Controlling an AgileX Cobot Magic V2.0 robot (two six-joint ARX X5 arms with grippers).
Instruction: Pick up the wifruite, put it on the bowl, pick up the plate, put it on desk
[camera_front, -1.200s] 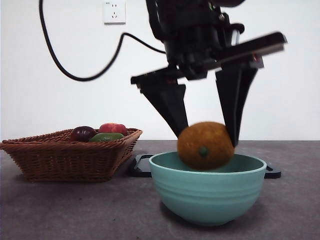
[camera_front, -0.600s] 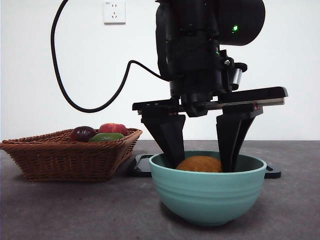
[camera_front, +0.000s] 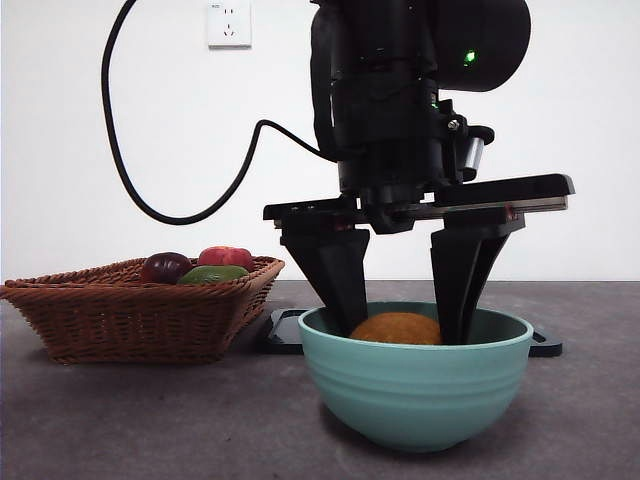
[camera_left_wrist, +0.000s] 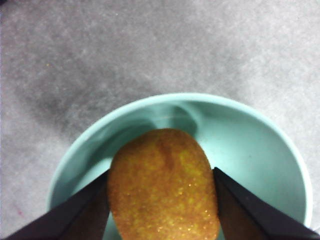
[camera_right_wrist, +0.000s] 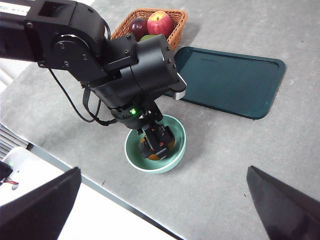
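The left tool (camera_front: 400, 325) pinches the wifruite (camera_front: 396, 328) low inside the bowl (camera_front: 415, 385), ready to let go gently.

Wifruite (camera_front: 396, 328) mostly hidden behind bowl (camera_front: 415, 385) rim; lower end cut off in left wrist view.

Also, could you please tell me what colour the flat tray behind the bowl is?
The tray is dark teal-green, plain; the right wrist view shows it best.
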